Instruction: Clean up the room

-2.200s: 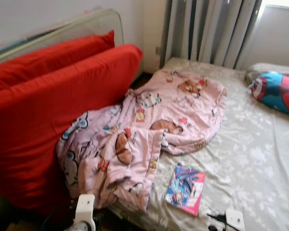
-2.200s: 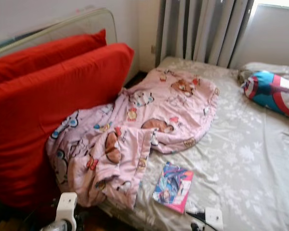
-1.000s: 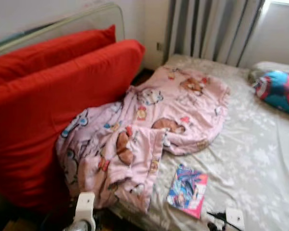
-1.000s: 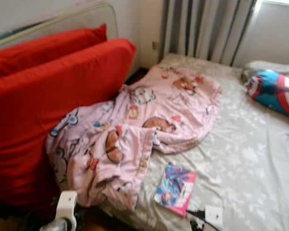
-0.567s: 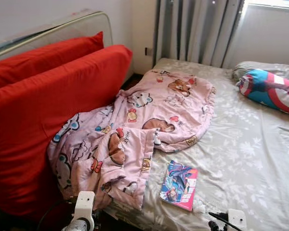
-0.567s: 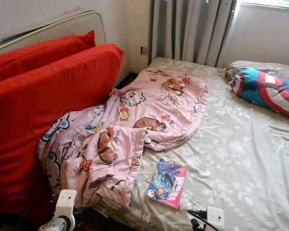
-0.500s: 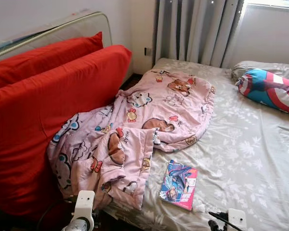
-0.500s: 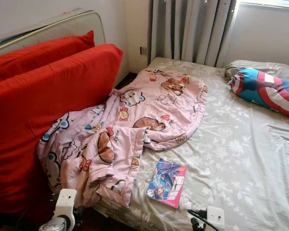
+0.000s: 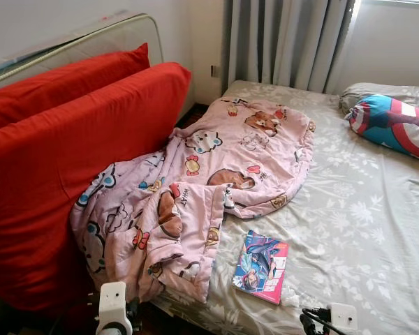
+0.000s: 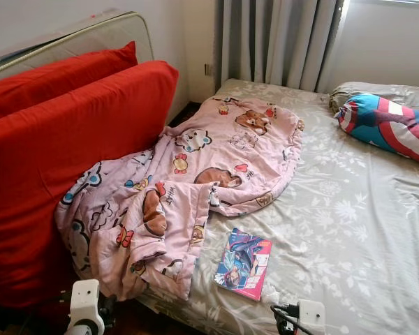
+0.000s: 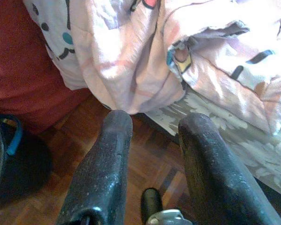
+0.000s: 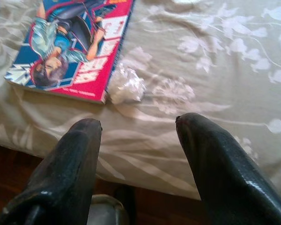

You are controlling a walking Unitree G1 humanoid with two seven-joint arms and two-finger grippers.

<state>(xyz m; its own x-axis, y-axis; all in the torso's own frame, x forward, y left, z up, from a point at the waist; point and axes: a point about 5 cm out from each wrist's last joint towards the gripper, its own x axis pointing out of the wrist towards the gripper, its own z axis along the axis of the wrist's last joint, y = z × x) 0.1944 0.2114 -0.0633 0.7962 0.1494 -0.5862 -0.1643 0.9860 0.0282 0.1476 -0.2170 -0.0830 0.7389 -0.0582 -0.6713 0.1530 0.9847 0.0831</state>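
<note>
A bed (image 9: pixel 377 230) with a crumpled pink blanket (image 9: pixel 209 181) and a comic book (image 9: pixel 261 266) is seen from above.

The book lies near the foot edge, beside what may be a crumpled wrapper (image 12: pixel 126 86). The right gripper (image 12: pixel 138 124) is held open just short of it; the left gripper (image 11: pixel 154 122) is spread open below the blanket's hanging edge.

your head cameras are looking forward and down from beyond the foot corner of the bed (image 9: pixel 377 230), taking in the pink blanket (image 9: pixel 202 188), the red cushions (image 9: pixel 63 160) on your left and the curtains (image 9: pixel 286 42) far off; both eyes are sharing this scene. your left wrist camera is peering close along its fingers (image 11: pixel 107 164) at the blanket's hanging edge above the wood floor (image 11: pixel 150 164). your right wrist camera is sitting close over the book (image 12: pixel 70 47) near the bed's edge, also seen from the head.
</note>
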